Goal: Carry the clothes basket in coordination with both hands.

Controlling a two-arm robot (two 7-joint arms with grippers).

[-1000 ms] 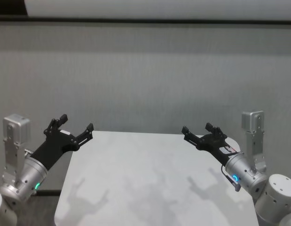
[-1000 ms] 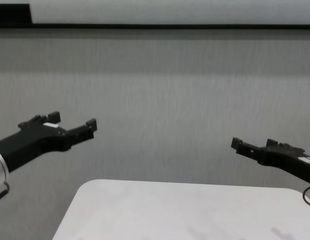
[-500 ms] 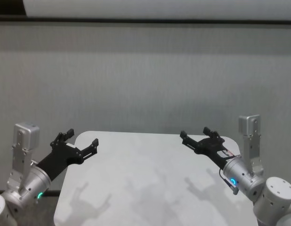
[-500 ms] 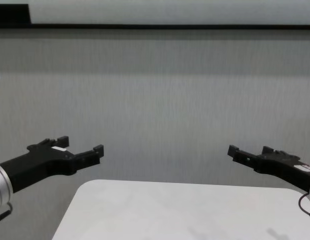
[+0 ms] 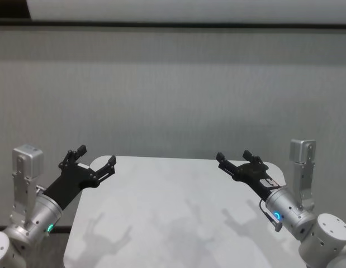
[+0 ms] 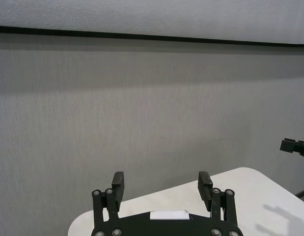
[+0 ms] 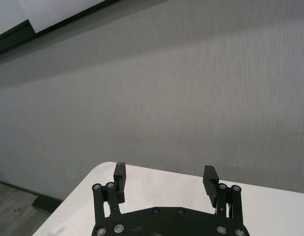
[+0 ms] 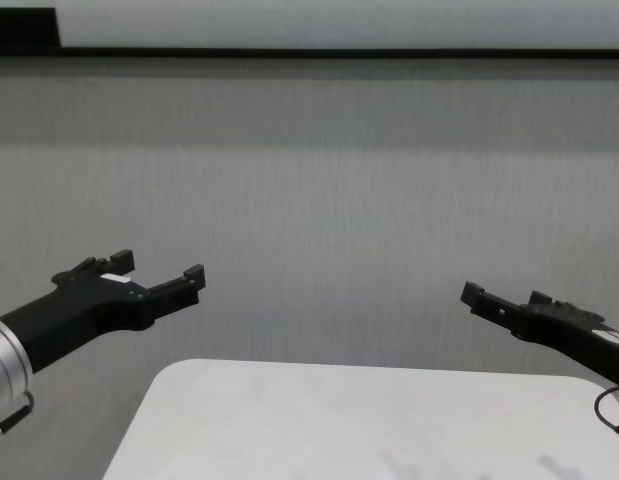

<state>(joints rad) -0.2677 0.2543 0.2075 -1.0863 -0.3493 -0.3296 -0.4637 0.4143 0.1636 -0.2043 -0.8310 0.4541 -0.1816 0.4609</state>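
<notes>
The clothes basket is out of view in every frame. My left gripper (image 5: 96,156) is open and empty, held in the air above the left edge of the white table (image 5: 173,223); it also shows in the chest view (image 8: 157,266) and in the left wrist view (image 6: 161,183). My right gripper (image 5: 233,157) is open and empty, held above the table's far right corner; it shows in the chest view (image 8: 503,297) and in the right wrist view (image 7: 165,178). Both point toward the grey wall.
A white table with rounded far corners (image 8: 319,420) stands before a plain grey wall (image 5: 173,89) with a dark strip along its top. In the left wrist view the right gripper's fingertips (image 6: 294,145) show at the far edge.
My left gripper dropped and moved in toward the table, then rose a little. My right gripper shifted slightly downward. Both stayed open and empty.
</notes>
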